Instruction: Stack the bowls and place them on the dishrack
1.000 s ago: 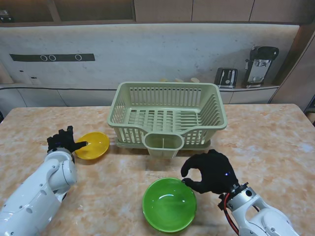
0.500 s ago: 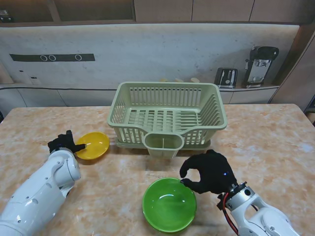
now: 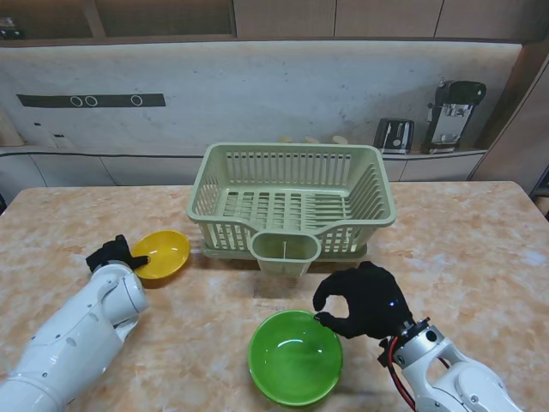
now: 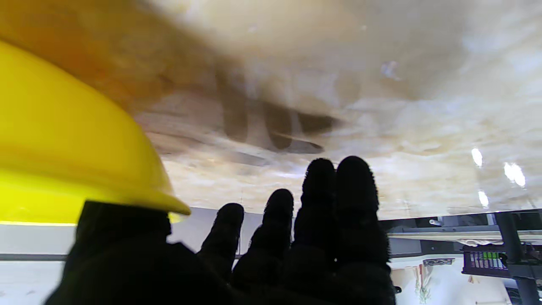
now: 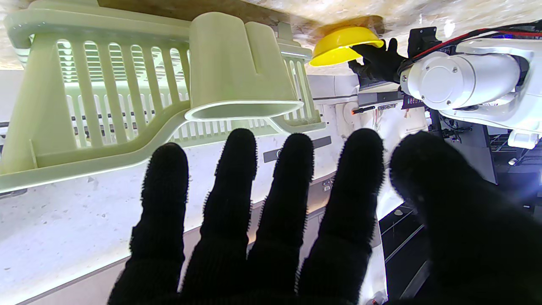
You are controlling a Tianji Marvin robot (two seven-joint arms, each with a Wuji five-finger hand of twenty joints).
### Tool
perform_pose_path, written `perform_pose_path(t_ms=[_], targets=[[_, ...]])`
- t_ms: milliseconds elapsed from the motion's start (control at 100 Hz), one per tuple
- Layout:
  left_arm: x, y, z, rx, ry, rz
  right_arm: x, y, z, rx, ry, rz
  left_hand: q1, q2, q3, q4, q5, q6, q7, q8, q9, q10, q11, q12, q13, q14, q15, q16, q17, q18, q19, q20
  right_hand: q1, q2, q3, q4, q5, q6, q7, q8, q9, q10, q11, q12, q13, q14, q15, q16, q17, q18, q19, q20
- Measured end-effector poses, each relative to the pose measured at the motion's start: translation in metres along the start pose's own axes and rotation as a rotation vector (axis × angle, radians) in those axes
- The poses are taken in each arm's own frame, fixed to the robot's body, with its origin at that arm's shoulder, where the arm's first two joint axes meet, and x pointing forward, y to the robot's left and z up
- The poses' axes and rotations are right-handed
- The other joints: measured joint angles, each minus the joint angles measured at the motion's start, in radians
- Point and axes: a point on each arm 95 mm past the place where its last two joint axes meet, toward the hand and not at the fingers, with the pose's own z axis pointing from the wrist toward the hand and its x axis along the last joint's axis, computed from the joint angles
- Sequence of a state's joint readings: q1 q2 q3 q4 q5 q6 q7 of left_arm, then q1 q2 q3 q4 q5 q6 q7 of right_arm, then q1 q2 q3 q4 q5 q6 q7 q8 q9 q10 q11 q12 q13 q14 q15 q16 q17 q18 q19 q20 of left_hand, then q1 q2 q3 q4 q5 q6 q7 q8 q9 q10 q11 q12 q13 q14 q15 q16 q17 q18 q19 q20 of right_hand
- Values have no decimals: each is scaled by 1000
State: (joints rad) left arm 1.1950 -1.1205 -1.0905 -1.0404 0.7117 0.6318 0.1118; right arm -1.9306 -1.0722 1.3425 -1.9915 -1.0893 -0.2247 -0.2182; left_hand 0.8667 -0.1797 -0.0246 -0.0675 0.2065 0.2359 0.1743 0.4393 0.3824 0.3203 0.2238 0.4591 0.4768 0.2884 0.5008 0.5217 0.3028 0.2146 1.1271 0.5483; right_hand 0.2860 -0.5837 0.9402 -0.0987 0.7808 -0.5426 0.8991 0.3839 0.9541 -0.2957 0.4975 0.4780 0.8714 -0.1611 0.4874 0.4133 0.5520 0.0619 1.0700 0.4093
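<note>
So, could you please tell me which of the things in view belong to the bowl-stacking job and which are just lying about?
Belong to the job:
- yellow bowl, at the left hand
- green bowl, beside the right hand
- dish rack

Just lying about:
- toaster on the back counter
- black and silver appliance beside it

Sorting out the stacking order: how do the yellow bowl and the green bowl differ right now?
The yellow bowl looks smaller than the green bowl. Yellow sits on my left beside the dishrack; green lies nearer to me, centre. The left hand reaches for yellow's rim; the right hand only arches at green's edge. Both stand upright and empty.
</note>
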Motion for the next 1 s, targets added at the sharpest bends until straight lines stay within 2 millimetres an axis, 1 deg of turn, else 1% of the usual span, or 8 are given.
perform_pose_path(t_ms=[200, 460, 530, 620, 720, 810, 850, 1000], targets=[[5, 3, 3, 8, -35, -6, 0, 0, 0, 1, 0, 0, 80, 2, 12, -2, 0, 2, 144, 71, 35, -28, 177, 24, 43, 2, 42, 26, 66, -14, 47, 4, 0, 0, 0, 0, 0, 0, 0, 0, 0, 0, 0, 0, 0, 0, 0, 0, 0, 0, 0, 0], [10, 0, 10, 17, -69, -44, 0, 0, 0, 2, -1, -3, 146, 25, 44, -2, -14, 10, 342, 143, 75, -51, 246, 56, 72, 12, 84, 54, 121, -14, 72, 1, 0, 0, 0, 0, 23, -9, 3, 0, 0, 0, 0, 0, 3, 0, 0, 0, 0, 0, 0, 0], [11, 0, 11, 20, -71, -47, 0, 0, 0, 2, -2, -4, 164, 29, 49, -3, -14, 10, 396, 169, 108, -76, 278, 77, 93, 8, 89, 56, 146, -17, 83, -2, 0, 0, 0, 0, 23, -10, 4, 0, 0, -1, 0, 0, 4, 0, 0, 0, 0, 0, 0, 0], [13, 0, 10, 30, -73, -58, 0, 0, 0, 4, -2, -9, 205, 33, 101, -3, -14, 10, 455, 211, 127, -96, 319, 100, 125, -13, 120, 75, 174, -28, 100, -5, 0, 0, 0, 0, 23, -11, 9, 0, 1, -1, 0, 0, 4, 0, 0, 0, 0, 0, 0, 0], [14, 0, 11, 46, -74, -62, 0, 0, 0, 5, -2, -12, 207, -9, 266, -3, -12, 10, 524, 254, 198, -124, 321, 256, 162, -28, 153, 102, 213, -37, 127, -23, 0, 0, 0, 0, 23, -11, 10, 0, 10, -1, 0, 9, 4, 0, 0, 0, 0, 0, 0, 0], [13, 1, 14, 54, -71, -57, 0, 0, 0, 6, -2, -12, 232, -56, 374, -5, -12, -3, 583, 307, 276, -145, 267, 354, 192, -35, 184, 121, 247, -41, 148, -32, 0, 0, 0, 0, 23, -11, 10, 0, 10, -1, 0, 9, 12, 0, 0, 0, 0, 0, 0, 0], [13, 0, 15, 58, -69, -54, 0, 0, 0, 5, -2, -12, 246, -74, 389, -7, -11, -11, 612, 319, 304, -144, 244, 393, 235, -71, 226, 133, 273, -55, 157, -41, 0, 0, 0, 0, 23, -12, 10, 0, 10, -1, 0, 9, 12, 0, 0, 0, 0, 0, 0, 0], [13, 2, 16, 77, -59, -50, 0, 0, 0, 5, -2, -12, 278, -87, 414, -86, -10, -35, 710, 384, 344, -144, 214, 464, 358, -159, 301, 155, 367, -105, 186, -70, 0, 0, 0, 0, 23, -12, 10, 0, 10, -1, 0, 9, 12, 0, 0, 0, 0, 0, 0, 0]])
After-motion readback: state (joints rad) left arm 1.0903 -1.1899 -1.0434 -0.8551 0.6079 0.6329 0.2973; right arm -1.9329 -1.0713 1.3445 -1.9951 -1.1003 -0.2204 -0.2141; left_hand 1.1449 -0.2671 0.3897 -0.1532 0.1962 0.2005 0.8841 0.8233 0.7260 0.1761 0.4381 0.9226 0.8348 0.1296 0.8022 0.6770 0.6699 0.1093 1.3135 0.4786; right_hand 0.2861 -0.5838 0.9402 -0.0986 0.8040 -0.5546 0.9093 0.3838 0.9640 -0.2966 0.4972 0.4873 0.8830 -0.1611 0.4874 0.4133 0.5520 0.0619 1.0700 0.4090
